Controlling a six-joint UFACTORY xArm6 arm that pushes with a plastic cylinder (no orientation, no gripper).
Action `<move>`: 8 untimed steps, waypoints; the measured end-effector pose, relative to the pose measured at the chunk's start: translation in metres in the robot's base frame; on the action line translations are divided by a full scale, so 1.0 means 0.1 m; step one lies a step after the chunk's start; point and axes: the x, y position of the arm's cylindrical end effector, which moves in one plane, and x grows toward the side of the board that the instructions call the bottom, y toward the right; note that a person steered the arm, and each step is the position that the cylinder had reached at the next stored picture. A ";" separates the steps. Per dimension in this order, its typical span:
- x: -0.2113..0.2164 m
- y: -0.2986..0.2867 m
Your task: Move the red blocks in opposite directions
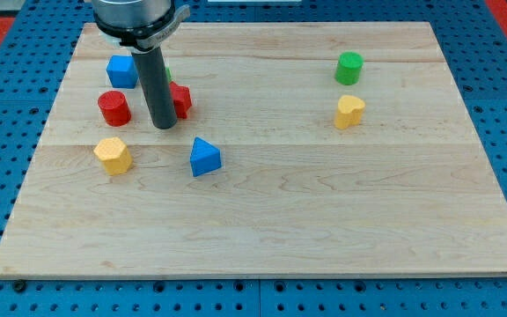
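The two red blocks sit in the upper left part of the wooden board [324, 220]: a red cylinder [113, 107] on the view's left, and a second red block [180, 99] on the view's right, partly hidden by the rod so its shape cannot be made out. My tip [164, 126] stands between them, close against the hidden block's left side and a little apart from the cylinder; it is a bare rod with nothing to open or close, and it holds nothing. That middle position suits the task as I judge it, since from the gap one block can be pushed leftward and the other rightward. A blue cube [122, 71] lies just above the cylinder, and a sliver of green shows behind the rod. Below are a yellow hexagonal block [113, 155] and a blue triangular block [205, 158]. Well apart on the view's right stand a green cylinder [349, 68] and a yellow heart-like block [350, 112].
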 end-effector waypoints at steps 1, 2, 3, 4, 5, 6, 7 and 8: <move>0.00 0.12; 0.07 0.08; 0.09 -0.38; 0.00 -0.41; -0.08 -0.41; -0.11 -0.29; -0.11 0.01; -0.10 0.25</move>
